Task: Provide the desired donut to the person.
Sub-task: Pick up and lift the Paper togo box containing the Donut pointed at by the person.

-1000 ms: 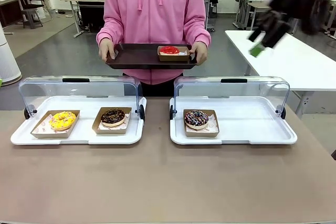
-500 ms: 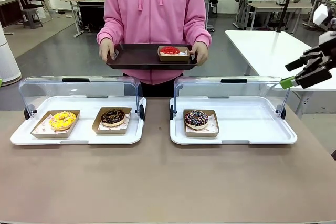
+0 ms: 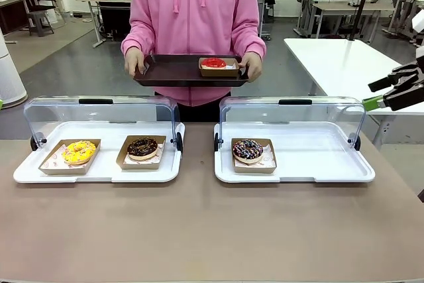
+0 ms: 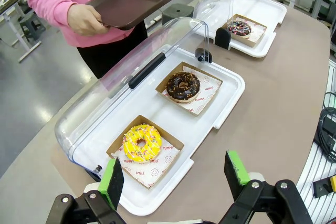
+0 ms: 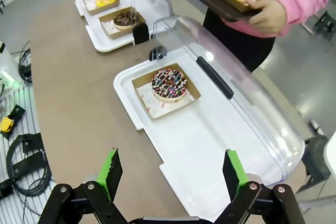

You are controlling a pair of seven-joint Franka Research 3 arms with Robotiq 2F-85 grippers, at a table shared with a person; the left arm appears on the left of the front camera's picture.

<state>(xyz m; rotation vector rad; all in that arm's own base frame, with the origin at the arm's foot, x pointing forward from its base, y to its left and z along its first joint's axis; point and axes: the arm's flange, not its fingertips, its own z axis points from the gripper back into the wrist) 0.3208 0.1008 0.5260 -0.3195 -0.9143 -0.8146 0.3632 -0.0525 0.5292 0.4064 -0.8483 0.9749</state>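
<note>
Front view: 1 person (image 3: 195,11) holds 1 dark tray (image 3: 169,72); on it, 1 red donut (image 3: 214,63), seemingly iced, in a carton. My right gripper (image 3: 370,95): jaws wide apart, empty, near the right case (image 3: 331,164). Left wrist view: my left gripper (image 4: 173,174), jaws spread wide, empty, facing 1 yellow donut (image 4: 142,142) and 1 chocolate donut (image 4: 182,86).
</note>
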